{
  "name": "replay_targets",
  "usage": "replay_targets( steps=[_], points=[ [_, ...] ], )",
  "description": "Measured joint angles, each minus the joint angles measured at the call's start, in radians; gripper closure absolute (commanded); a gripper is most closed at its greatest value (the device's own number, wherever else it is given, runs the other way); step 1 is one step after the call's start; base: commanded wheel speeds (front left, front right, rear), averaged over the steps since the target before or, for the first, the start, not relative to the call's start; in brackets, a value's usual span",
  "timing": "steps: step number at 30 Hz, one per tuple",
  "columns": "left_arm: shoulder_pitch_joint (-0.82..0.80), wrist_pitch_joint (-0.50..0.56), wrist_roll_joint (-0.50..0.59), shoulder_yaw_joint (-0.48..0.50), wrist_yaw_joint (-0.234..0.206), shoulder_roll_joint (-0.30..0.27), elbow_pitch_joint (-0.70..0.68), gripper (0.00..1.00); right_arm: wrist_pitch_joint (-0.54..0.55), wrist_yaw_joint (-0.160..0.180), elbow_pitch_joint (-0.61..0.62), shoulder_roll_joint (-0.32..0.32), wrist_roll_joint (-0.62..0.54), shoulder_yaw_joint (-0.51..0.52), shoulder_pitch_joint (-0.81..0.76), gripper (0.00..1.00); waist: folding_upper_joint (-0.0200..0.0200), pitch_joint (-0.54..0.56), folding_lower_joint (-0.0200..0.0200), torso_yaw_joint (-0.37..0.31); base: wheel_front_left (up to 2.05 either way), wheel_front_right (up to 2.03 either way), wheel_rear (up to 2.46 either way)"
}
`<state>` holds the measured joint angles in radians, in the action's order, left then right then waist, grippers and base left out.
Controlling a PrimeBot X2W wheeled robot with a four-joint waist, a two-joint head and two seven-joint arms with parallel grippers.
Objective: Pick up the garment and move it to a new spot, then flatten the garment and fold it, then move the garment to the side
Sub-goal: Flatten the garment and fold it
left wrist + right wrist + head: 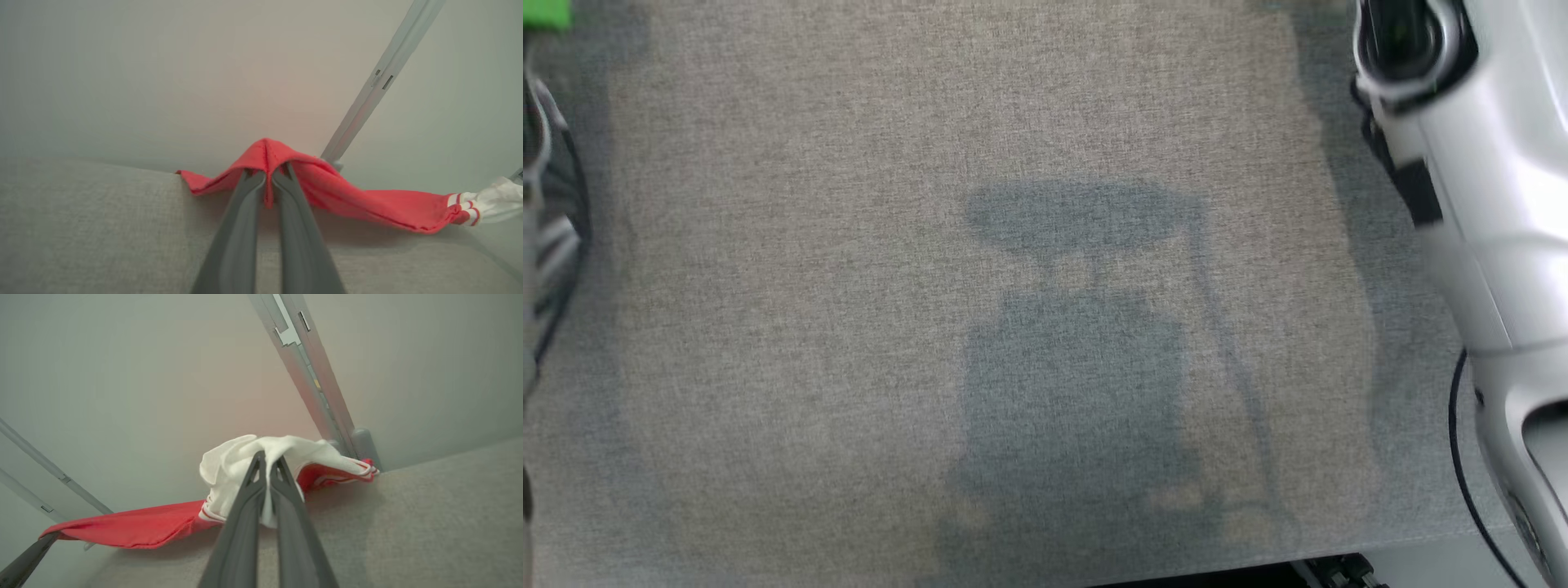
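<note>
Left gripper point(267, 176) pinched red fabric garment point(347, 196) with white striped-trim section; right gripper point(268, 463) clamped the white part, tips buried in folds. Garment stretched between them over grey woven tabletop point(81, 228), contact unclear.

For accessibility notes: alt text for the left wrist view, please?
The left gripper is shut on a raised peak of the red garment above a grey fabric surface. The garment stretches right to a white, striped end; a metal rail slants up the pale wall behind.
</note>
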<state>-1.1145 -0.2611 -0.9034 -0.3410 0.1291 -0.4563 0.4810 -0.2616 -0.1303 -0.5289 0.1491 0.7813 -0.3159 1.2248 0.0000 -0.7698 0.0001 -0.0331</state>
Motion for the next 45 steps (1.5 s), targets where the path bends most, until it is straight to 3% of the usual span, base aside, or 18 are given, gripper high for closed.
replay_targets(
  steps=[6,19,26,30,34,37,42,45],
  points=[
    [0.223,0.0,-0.09,-0.014,0.0,-0.015,-0.072,1.0,0.0,0.0,0.126,0.111,0.134,-0.045,-0.24,1.0,0.0,0.061,-0.0001,-0.004,0.0,0.0,0.0],
    [0.803,-0.004,-0.102,-0.156,0.0,-0.092,-0.294,1.0,0.106,0.0,0.397,0.428,0.337,-0.187,-0.817,1.0,0.0001,0.286,-0.0002,-0.018,0.0,0.0,0.0],
    [1.185,-0.003,-0.157,-0.188,-0.044,-0.084,-0.452,1.0,0.093,-0.001,0.565,0.571,0.488,-0.135,-1.223,1.0,0.0001,0.414,-0.0002,-0.027,0.0,0.0,0.0],
    [1.274,0.017,-0.188,-0.205,-0.075,-0.084,-0.556,1.0,0.069,0.0,0.675,0.639,0.583,-0.066,-1.389,1.0,0.0001,0.453,-0.0003,-0.03,0.0,0.0,0.0],
    [1.267,0.07,-0.201,-0.194,-0.12,-0.117,-0.634,1.0,0.083,0.0,0.776,0.665,0.628,-0.025,-1.379,1.0,0.0,0.441,-0.0003,-0.031,0.0,0.0,0.0],
    [1.213,0.143,-0.208,-0.174,-0.155,-0.16,-0.689,1.0,0.124,0.0,0.782,0.672,0.643,-0.009,-1.292,1.0,0.0001,0.422,-0.0002,-0.035,0.0,0.0,0.0],
    [1.096,0.267,-0.255,-0.119,-0.21,-0.22,-0.767,1.0,0.217,0.0,0.709,0.662,0.634,-0.014,-1.101,1.0,0.0,0.395,-0.0002,-0.037,0.0,0.0,0.0],
    [1.01,0.347,-0.302,-0.111,-0.239,-0.22,-0.769,1.0,0.259,0.0,0.629,0.622,0.611,-0.03,-0.988,1.0,0.0001,0.382,-0.0002,-0.031,0.0,0.0,0.0]
  ],
)
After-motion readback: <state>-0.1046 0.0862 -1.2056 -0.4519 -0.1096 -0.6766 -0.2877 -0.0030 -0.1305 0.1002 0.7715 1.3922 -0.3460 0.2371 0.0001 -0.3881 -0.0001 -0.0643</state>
